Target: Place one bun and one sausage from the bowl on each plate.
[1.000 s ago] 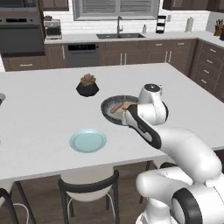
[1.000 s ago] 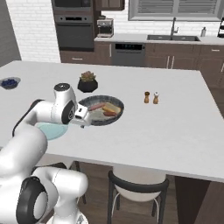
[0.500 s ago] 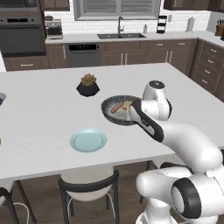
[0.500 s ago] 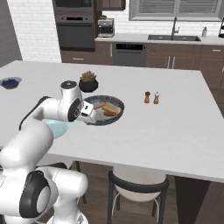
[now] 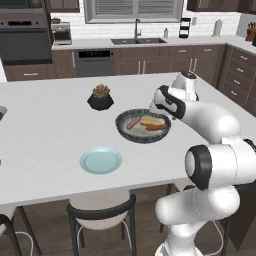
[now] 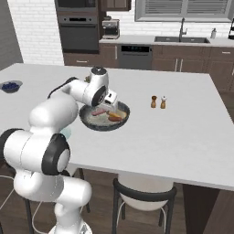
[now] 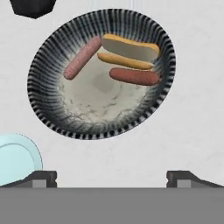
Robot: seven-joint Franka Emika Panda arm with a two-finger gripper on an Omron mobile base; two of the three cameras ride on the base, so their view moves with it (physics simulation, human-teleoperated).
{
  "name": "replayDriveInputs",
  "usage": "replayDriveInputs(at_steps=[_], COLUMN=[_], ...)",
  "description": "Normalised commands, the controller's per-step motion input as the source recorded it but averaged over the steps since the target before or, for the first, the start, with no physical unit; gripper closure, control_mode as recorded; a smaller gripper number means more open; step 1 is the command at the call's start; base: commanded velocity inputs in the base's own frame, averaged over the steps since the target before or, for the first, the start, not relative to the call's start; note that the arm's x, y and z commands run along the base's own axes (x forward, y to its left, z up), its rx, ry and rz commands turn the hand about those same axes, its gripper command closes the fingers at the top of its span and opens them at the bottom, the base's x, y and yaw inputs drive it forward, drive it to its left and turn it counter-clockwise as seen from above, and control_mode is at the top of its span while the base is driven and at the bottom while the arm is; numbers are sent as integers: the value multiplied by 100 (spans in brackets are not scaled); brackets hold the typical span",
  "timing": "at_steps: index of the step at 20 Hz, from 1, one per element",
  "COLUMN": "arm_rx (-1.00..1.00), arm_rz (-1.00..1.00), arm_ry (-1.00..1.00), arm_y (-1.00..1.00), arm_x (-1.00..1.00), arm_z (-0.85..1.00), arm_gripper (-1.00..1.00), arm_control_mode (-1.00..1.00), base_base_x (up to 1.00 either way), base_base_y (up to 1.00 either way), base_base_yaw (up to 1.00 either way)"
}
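The bowl (image 7: 100, 74), dark with a pale speckled inside, sits on the white island and holds a pink sausage (image 7: 82, 57), a red sausage (image 7: 133, 76) and two buns (image 7: 130, 47). The same bowl (image 5: 143, 126) (image 6: 104, 117) lies mid-counter in both base views. My gripper (image 7: 112, 177) hovers above its near rim, open, with nothing between the fingertips (image 7: 41, 177). The hand (image 5: 162, 101) (image 6: 111, 101) hangs over the bowl's far right side. A pale teal plate (image 5: 101, 160) (image 7: 15, 157) lies in front-left of the bowl.
A black faceted plant pot (image 5: 100, 98) (image 7: 33, 6) stands behind-left of the bowl. Salt and pepper shakers (image 6: 157, 101) stand to its right. A small bowl of berries (image 6: 10, 86) sits at the far left. Stools are tucked under the counter's near edge.
The hand has lifted and swung back toward the bowl's far right side, uncovering the bowl in the left base view. The jaws stayed open.
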Motion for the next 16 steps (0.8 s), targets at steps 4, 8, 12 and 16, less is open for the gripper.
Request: replayDriveInputs(at_steps=[4, 8, 12, 16], arm_rx=[3, 1, 0, 0], arm_rz=[-4, 3, 0, -5], arm_ry=[22, 29, 5, -2], arm_y=[51, 36, 10, 24], arm_x=[74, 42, 47, 77], arm_z=[-50, -65, -53, -37], arm_gripper=[-100, -100, -100, -100], arm_control_mode=[-100, -100, -100, -100], base_base_x=[0, 0, 0, 0], base_base_y=[0, 0, 0, 0], base_base_yaw=[0, 0, 0, 0])
